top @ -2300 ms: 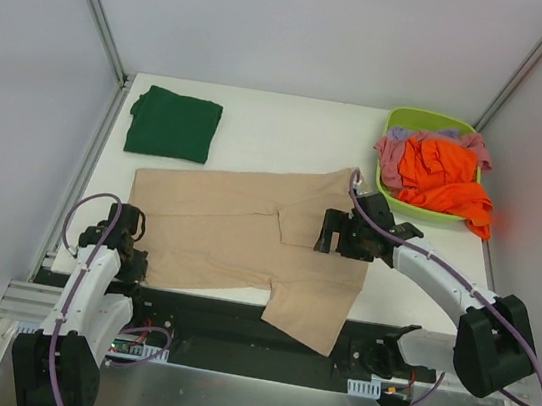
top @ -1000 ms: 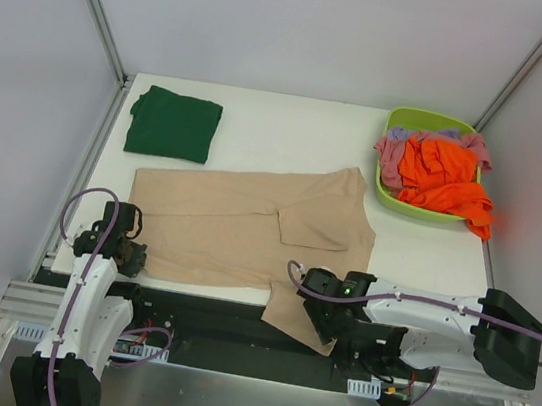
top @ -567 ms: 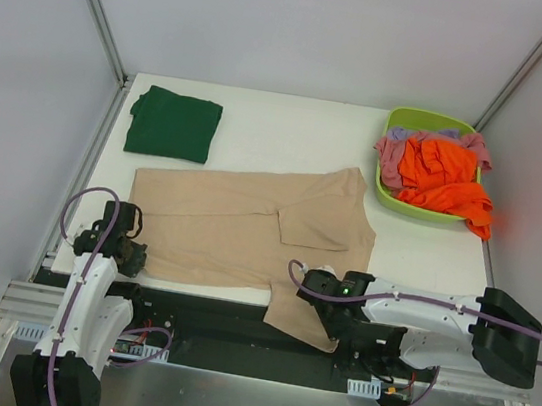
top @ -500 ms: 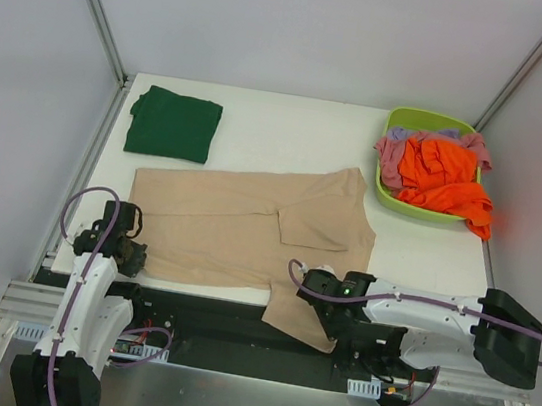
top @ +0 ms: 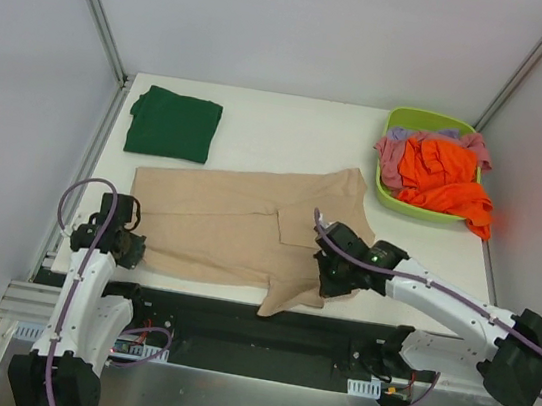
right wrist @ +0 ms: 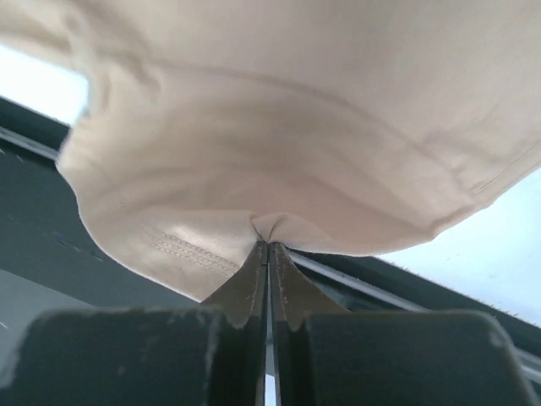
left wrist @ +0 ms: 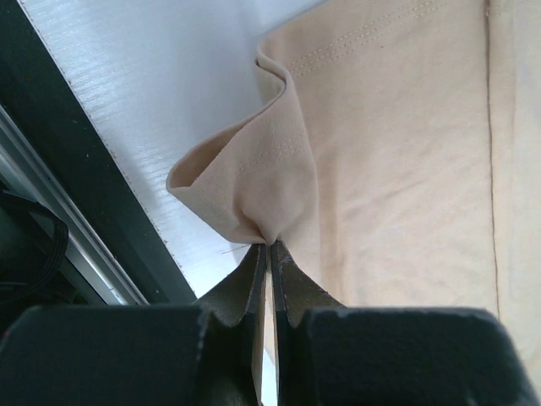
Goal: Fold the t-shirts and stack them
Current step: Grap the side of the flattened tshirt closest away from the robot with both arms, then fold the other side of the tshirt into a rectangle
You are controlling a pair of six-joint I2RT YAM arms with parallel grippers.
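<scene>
A beige-tan t-shirt [top: 238, 224] lies spread across the near half of the white table [top: 290, 140]. My left gripper [top: 131, 249] is shut on its near-left corner, the pinched cloth [left wrist: 254, 199] bunching at the tips [left wrist: 270, 247]. My right gripper [top: 327, 274] is shut on the shirt's near-right hem [right wrist: 211, 211], lifting it over the table's front edge. A dark green t-shirt [top: 173, 125] lies folded at the far left. Orange [top: 441, 177], pink and lilac t-shirts fill the basket.
The lime-green basket [top: 416, 118] stands at the far right corner, with orange cloth spilling over its near rim. A dark rail [top: 224, 323] runs below the table's front edge. White walls enclose the table.
My right gripper has shut on the hanging near-right hem and carried it up and toward the table. The flap below the edge is shorter. The left gripper has barely shifted.
</scene>
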